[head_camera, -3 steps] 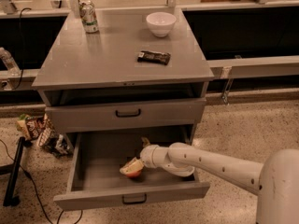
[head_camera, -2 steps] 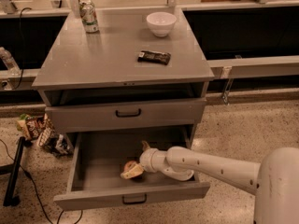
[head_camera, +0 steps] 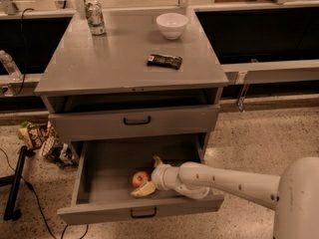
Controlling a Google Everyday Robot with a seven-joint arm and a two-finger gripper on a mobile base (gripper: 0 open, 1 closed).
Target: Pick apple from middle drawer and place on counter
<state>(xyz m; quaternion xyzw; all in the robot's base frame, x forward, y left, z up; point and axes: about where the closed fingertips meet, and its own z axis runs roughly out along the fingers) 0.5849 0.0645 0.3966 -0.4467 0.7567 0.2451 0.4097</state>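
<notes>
- Apple [head_camera: 140, 178] lies on the bottom of the pulled-out middle drawer [head_camera: 102, 180], directly at the end effector [head_camera: 147, 176].
- The end effector is low inside this drawer and enters from the right. Its two fingers are spread, one pointing up [head_camera: 157, 161], the other, yellowish one in front of the apple. They do not squeeze the fruit.
- High above the end effector, the desk [head_camera: 114, 66] carries a white bowl [head_camera: 172, 25], a can [head_camera: 94, 18] and a dark snack bar [head_camera: 164, 60].
- Far to the left of the end effector, snack packets [head_camera: 42, 138] lie on the floor.
</notes>
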